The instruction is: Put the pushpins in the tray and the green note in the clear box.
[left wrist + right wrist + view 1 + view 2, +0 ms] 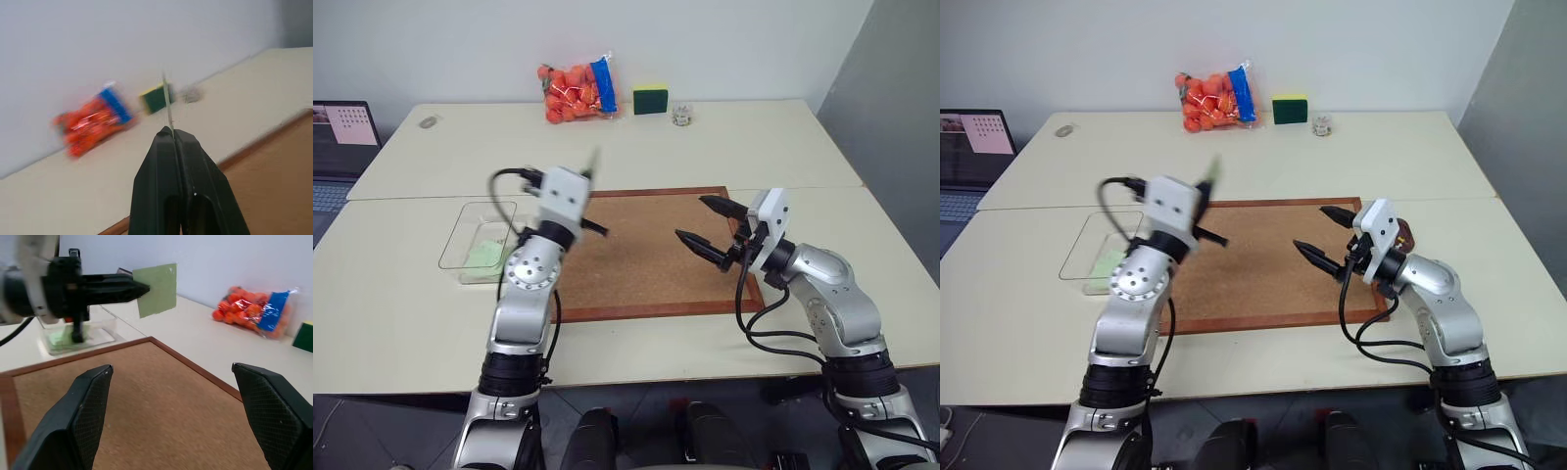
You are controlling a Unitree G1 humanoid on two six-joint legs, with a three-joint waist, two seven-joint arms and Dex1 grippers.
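Observation:
My left gripper [171,132] is shut on the green note [156,289], a pale green slip held up in the air over the left edge of the corkboard. From the left wrist view the note [167,105] shows edge-on above the fingertips. The clear box [450,245] stands on the table left of the board, with pale green paper lying in it. Over the board's right side my right gripper [691,217] is open, nothing between its fingers. A bit of the reddish-brown tray [1404,235] peeks out behind it. I cannot make out the pushpins.
The wood-framed corkboard [646,264] lies in the middle of the near table. At the far table's back edge are a bag of orange items [576,91], a yellow-green sponge [650,98] and a small jar [681,115]. A laptop [337,147] sits far left.

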